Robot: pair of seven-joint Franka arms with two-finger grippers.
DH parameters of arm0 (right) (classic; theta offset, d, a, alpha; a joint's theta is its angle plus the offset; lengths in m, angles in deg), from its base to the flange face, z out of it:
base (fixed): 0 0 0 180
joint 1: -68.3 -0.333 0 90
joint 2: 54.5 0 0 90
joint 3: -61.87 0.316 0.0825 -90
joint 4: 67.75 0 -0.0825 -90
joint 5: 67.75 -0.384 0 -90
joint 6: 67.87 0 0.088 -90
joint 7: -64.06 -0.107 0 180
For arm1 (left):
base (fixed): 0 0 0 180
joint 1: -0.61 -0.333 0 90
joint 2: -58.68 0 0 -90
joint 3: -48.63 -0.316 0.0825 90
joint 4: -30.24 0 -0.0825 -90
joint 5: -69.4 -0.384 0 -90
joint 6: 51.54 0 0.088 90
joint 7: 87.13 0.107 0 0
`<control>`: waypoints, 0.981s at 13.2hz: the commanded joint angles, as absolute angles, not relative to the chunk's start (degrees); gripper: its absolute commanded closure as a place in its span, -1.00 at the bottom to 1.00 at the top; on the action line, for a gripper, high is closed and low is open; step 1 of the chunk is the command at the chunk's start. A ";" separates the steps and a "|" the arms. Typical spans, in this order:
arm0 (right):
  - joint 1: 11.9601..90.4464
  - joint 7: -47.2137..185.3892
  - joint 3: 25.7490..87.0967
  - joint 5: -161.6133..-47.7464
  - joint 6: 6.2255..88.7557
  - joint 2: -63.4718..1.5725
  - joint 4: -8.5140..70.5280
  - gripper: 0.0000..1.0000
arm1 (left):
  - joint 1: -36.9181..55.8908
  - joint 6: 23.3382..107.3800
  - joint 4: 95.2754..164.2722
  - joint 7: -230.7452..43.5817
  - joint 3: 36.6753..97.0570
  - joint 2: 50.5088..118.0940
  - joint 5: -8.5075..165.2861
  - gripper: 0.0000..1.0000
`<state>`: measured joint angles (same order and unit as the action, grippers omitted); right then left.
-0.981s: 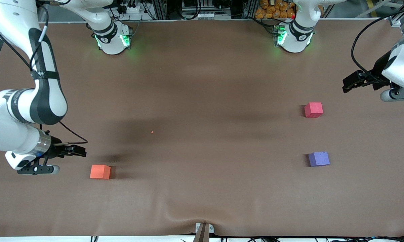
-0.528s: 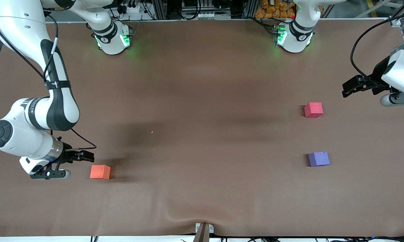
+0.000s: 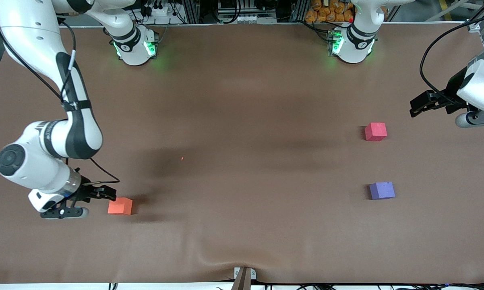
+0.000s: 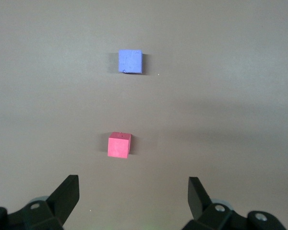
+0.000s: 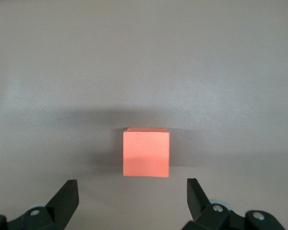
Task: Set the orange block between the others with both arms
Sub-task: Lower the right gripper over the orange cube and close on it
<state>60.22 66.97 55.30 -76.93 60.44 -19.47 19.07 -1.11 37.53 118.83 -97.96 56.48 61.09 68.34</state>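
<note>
Awaiting pickup: orange block [image 3: 120, 206] on desk near right arm's end, toward front edge; right gripper [image 3: 105, 192] spread, empty, just beside it; left gripper [image 3: 421, 102] spread, idle near pinkish-red cube [image 3: 375, 131]; purple cube [image 3: 382, 190] apart; placement undone

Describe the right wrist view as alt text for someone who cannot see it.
An orange block sits alone on the brown table, seen from just above the right gripper. The gripper's two black fingers stand wide open at the picture's lower edge, one to each side of the block, not touching it.
</note>
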 commanded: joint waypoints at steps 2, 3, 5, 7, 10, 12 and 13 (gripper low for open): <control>59.78 60.72 55.10 -77.50 64.04 -16.63 18.64 -1.00 | -1.32 37.76 118.04 -96.89 56.71 61.67 69.13 -1.00; 59.86 61.06 55.10 -77.41 65.36 -16.10 18.65 -1.00 | -1.32 37.76 118.04 -96.89 56.71 61.67 69.13 -1.00; 59.78 61.24 55.10 -77.15 65.72 -15.48 18.65 -1.00 | -1.23 37.76 118.04 -96.89 56.71 61.67 69.13 -1.00; 59.95 61.33 55.10 -76.80 65.73 -14.25 18.65 -1.00 | -1.23 37.76 118.13 -96.89 56.71 61.67 69.13 -1.00; 60.48 61.33 55.10 -76.80 66.78 -13.37 18.56 -1.00 | -1.32 37.76 118.13 -96.89 56.71 61.67 69.13 -1.00; 60.74 61.33 55.10 -76.80 67.39 -12.50 18.56 -1.00 | -1.41 37.76 118.13 -96.89 56.80 61.67 69.13 -1.00; 60.83 61.33 55.10 -76.97 67.75 -11.97 18.56 -1.00 | -1.50 37.76 118.13 -96.89 56.72 61.67 69.13 -1.00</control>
